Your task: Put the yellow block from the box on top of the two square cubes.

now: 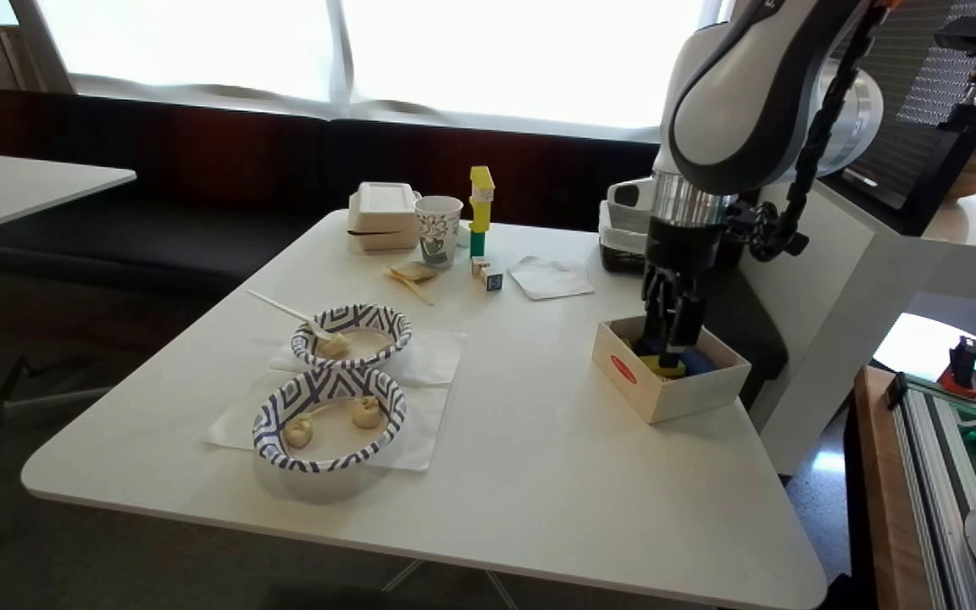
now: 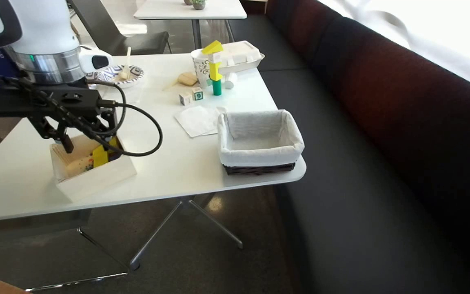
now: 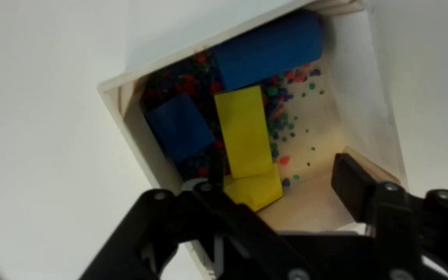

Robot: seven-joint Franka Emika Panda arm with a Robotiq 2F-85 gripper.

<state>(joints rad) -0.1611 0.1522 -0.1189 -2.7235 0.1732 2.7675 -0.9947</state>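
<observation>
Fingers point(image 3: 352, 190) spread wide over the box point(image 1: 700, 394) – the yellow block point(image 3: 245, 132) lies inside, near 2 blue blocks point(image 3: 268, 48) – while the 2 square cubes point(image 1: 493, 280) sit close together on the desk point(image 1: 530, 440)

An open-top pale-wood box point(image 1: 695, 396) holds a yellow rectangular block point(image 3: 244, 132). In an exterior view, the box stands at right on the white rectangular table point(image 1: 530, 381); behind and left of it, two pale lettered cubes point(image 1: 491, 280) sit before a green-and-yellow tower point(image 1: 480, 216).

Log, from where I stand: cube point(image 2: 198, 94) well apart from gripper point(image 3: 278, 171) reads "9" | red oval label point(image 1: 623, 368), box point(image 1: 700, 395) beneath gripper: unreadable
</observation>
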